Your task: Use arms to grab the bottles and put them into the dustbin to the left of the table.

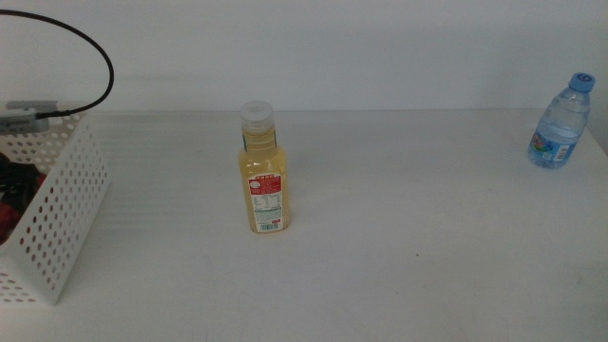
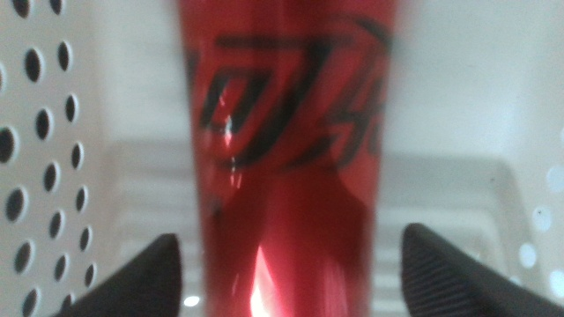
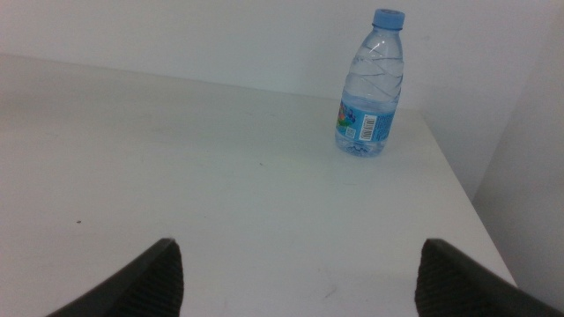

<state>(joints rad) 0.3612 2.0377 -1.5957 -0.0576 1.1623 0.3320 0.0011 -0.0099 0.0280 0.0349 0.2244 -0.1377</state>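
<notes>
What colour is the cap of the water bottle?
Blue; the water bottle's cap shows best in the right wrist view.

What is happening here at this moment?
The left gripper is inside the dustbin, jaws open on either side of the red can, not touching it. The yellow bottle and the water bottle stand upright on the table. The right gripper waits open, facing the water bottle.

Setting: a bare test or lab-type workspace. Indicators: plain white tabletop against a blank white wall, a black cable looping overhead, only staged items present.
</notes>
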